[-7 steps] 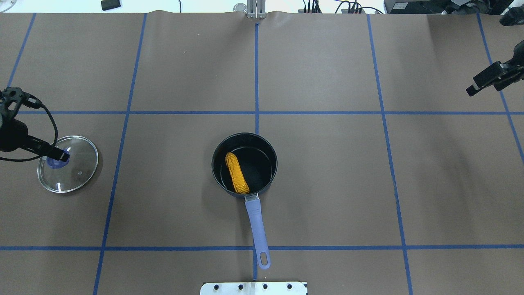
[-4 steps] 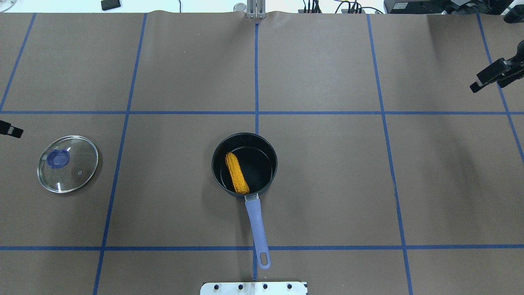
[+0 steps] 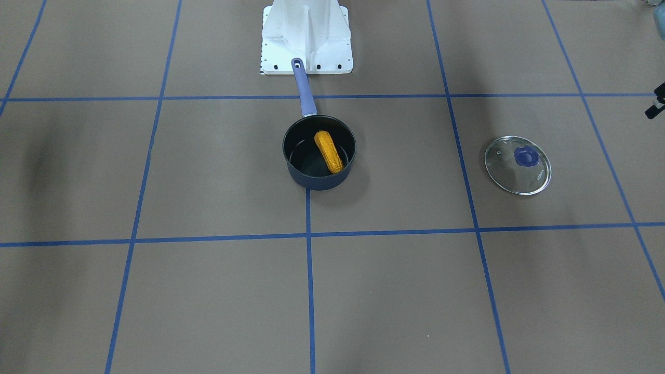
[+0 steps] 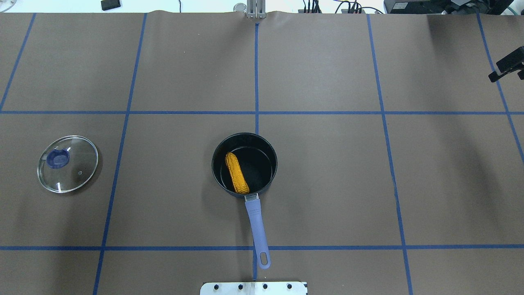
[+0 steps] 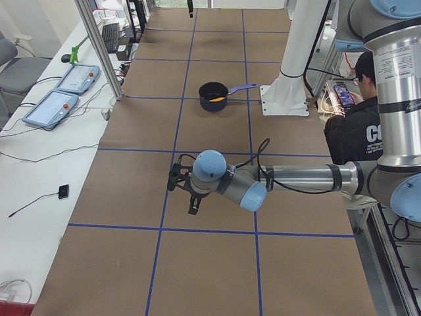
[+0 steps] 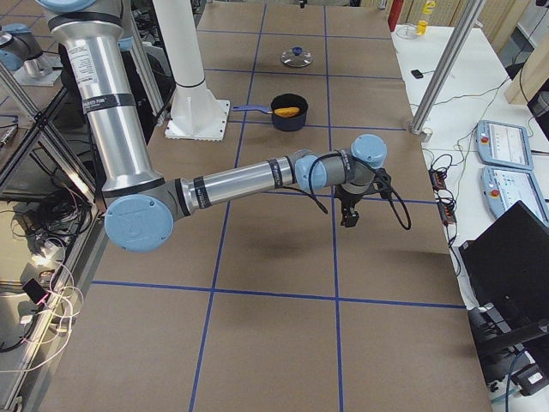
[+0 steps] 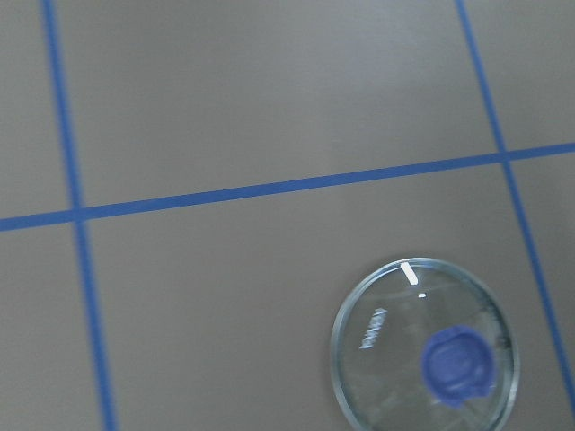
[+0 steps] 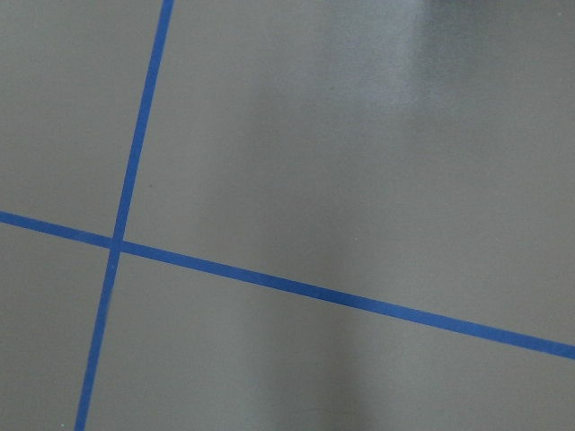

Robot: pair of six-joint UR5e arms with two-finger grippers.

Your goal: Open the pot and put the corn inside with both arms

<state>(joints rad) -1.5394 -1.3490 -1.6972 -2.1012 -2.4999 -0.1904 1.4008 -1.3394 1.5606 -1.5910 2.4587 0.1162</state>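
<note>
The dark blue pot [image 4: 260,168] stands uncovered at the table's middle, its periwinkle handle pointing at the robot's base. The orange-yellow corn [image 4: 237,173] lies inside it, along the left side; it also shows in the front-facing view [image 3: 329,151]. The right gripper [image 4: 494,76] hangs at the far right edge, well away from the pot; I cannot tell how its jaws stand. The left gripper [image 3: 655,106] only peeks in at the front-facing view's right edge, beyond the lid; I cannot tell its state. Neither wrist view shows fingers.
The clear glass lid [image 4: 77,172] with a blue knob lies flat on the table far to the pot's left; it also shows in the left wrist view [image 7: 386,350]. The white pedestal base [image 3: 306,36] stands just behind the pot's handle. Blue tape lines cross the brown table.
The left gripper has drawn back from the lid's knob and left the overhead view on the left. The right gripper has moved further right and away. Lid, pot and corn have not moved.
</note>
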